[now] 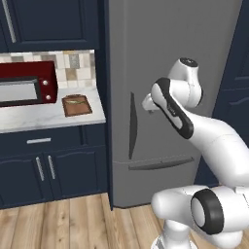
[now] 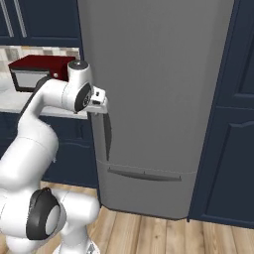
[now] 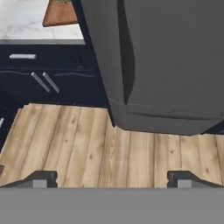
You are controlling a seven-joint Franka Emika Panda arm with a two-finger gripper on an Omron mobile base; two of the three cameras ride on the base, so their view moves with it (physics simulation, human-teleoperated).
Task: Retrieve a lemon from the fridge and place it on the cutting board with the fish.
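My two base cameras look forward from behind my arm, left and right, both sharing the closed fridge (image 1: 165, 73) front. My hand camera looks down at the fridge's foot, the wooden floor (image 3: 87, 144) and the cutting board (image 3: 59, 15) corner.

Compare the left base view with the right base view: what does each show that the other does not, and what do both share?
Left base view alone: the cutting board with the fish on the counter.

Right base view alone: the foot of the tall navy cabinet right of the fridge.

Both: the closed fridge with its dark handle, the red microwave and the wooden floor.
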